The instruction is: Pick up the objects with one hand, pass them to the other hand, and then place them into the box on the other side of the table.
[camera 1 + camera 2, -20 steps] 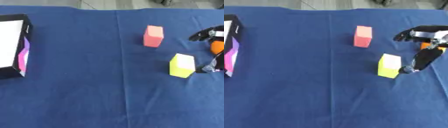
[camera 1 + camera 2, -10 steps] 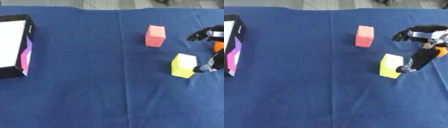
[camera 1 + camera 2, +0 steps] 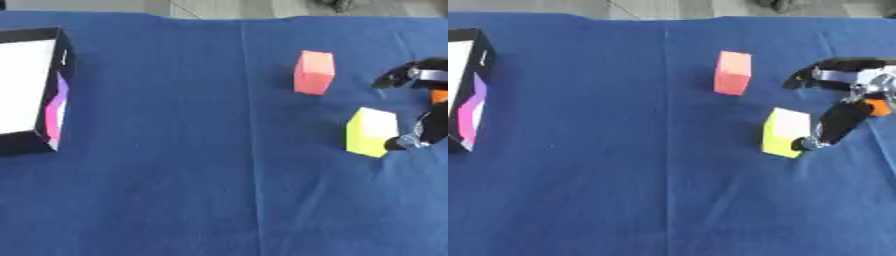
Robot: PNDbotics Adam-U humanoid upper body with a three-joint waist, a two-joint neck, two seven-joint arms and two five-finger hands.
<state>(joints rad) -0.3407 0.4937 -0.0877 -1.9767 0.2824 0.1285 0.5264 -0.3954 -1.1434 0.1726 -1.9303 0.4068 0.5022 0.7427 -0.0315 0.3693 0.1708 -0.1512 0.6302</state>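
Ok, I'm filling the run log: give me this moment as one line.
right hand: open and empty, beside yellow block | pink block: on cloth | box: far left | left hand: unseen

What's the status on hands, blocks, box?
Right hand at right edge, open and empty, one finger touching yellow block. Left hand not in view. Pink block untouched. Box far left; path clear.
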